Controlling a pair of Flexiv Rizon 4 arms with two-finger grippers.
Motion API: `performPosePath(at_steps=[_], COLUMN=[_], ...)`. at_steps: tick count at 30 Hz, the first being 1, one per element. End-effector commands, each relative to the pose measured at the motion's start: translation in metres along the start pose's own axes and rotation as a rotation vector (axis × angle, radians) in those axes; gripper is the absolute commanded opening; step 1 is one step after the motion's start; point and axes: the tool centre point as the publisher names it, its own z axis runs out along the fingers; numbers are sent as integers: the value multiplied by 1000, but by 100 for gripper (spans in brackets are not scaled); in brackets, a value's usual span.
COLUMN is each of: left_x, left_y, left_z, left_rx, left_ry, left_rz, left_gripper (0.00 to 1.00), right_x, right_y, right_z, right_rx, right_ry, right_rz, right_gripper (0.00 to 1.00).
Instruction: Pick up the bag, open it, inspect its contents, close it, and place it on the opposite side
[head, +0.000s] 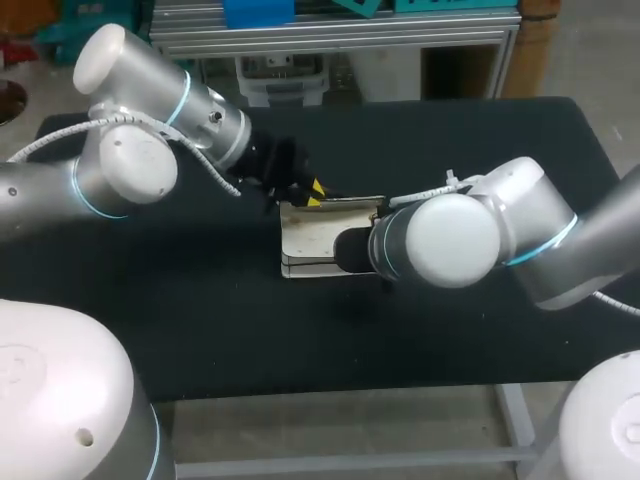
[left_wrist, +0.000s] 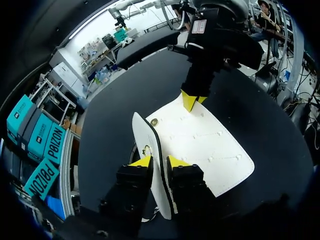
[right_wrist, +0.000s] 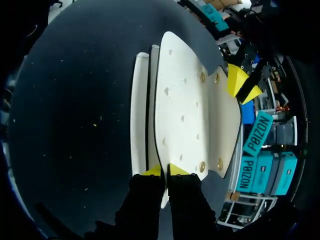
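— Well, first entry: where was the bag (head: 312, 238)?
— One white flat bag, on the black table (head: 200, 320), about the middle, between the two grippers. In the head view the right arm (head: 450, 240) covered its right-hand part.

— Its condition?
— Main panel lay flat on the table. The flap (left_wrist: 146, 136), white with a dark trim along its rim, stood up on edge from the panel. Small round metal studs (right_wrist: 202, 77) showed near the corners; rows of small marks ran across the panel.

— Left gripper (left_wrist: 160, 161)?
— Came in from the table's left side on the left arm (head: 150, 110). Clenched on the raised flap: one yellow tip against each face of it, the flap's rim between them.

— Right gripper (right_wrist: 165, 171)?
— At the opposite edge of the bag, facing the left one across the panel. Pinched tight on that edge, both yellow tips pressed against the white material from two sides. In the left wrist view it pointed down at the far rim of the panel, tips together.

— Were the two grippers touching?
— No. Well apart, the bag's whole panel between them.
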Motion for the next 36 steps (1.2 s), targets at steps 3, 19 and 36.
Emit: performPosePath(at_steps=[3, 19, 36], left_x=[9, 5, -15], left_y=[5, 18, 34], left_z=[5, 37, 38], left_rx=[1, -73, -120], left_ry=[-29, -34, -82], left_rz=[5, -24, -87], left_gripper=[46, 33, 35], right_x=[3, 3, 3], right_y=[-1, -1, -1], right_z=[3, 3, 3], right_rx=[-3, -3, -3], right_ry=[-7, -7, -7], right_rz=[1, 1, 1], right_gripper=[0, 0, 0])
